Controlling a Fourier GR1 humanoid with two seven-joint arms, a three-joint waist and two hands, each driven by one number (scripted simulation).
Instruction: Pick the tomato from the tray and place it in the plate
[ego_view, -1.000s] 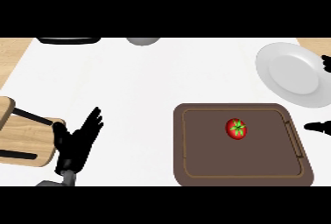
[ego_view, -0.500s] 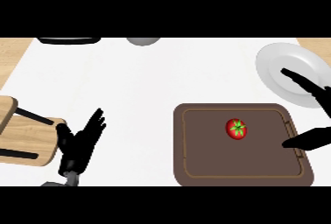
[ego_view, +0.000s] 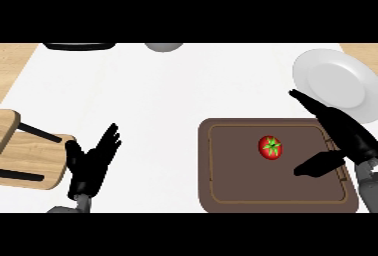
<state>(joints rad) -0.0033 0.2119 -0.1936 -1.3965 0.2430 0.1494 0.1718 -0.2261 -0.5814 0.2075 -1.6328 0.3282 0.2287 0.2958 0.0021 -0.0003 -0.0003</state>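
Head view: plate (ego_view: 332, 80) beyond tray (ego_view: 221, 190); tomato (ego_view: 271, 147) unobstructed

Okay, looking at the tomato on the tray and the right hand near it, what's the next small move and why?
Probably slide the right hand a little further left and lower it so its open fingers and thumb bracket the tomato. The tomato sits untouched on the brown tray, with the thumb just to its right; the plate waits beyond. The left hand rests open at lower left.

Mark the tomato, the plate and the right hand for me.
tomato (ego_view: 271, 148), head view, centre of its red body.
plate (ego_view: 336, 82), head view, bare white middle.
right hand (ego_view: 347, 136), head view, on the palm, fingers straight.
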